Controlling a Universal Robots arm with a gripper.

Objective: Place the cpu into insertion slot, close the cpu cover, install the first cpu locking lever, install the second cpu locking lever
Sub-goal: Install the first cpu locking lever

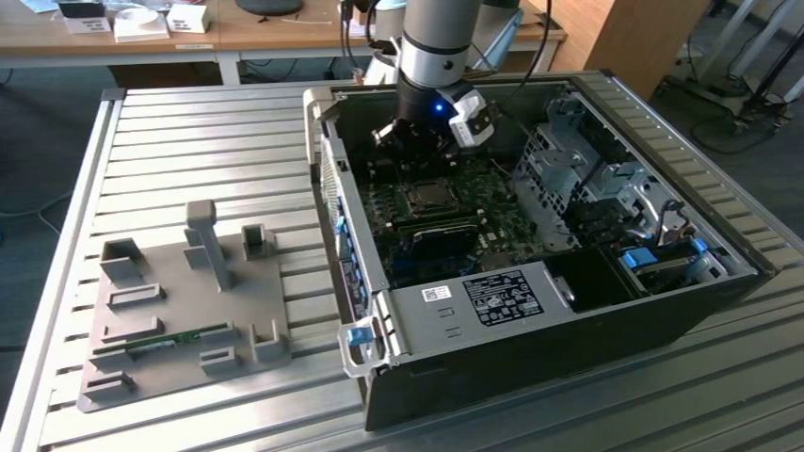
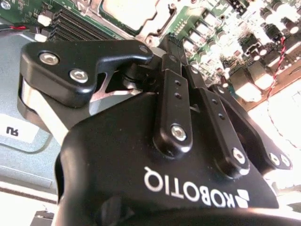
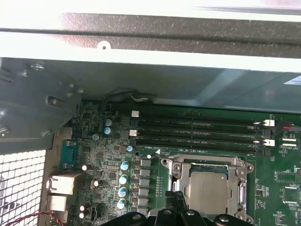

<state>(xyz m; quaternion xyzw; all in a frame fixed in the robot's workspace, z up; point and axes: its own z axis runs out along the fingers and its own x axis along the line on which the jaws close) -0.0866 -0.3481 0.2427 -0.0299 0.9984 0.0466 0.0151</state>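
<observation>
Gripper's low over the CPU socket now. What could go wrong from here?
The gripper sits at the edge of the cpu cover, so a slip might scrape the cpu or bend the frame. Upright capacitors stand close beside it and could be knocked.

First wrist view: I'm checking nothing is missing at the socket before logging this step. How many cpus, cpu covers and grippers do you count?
cpu: 1
cpu cover: 1
gripper: 1
Total: 3
</observation>
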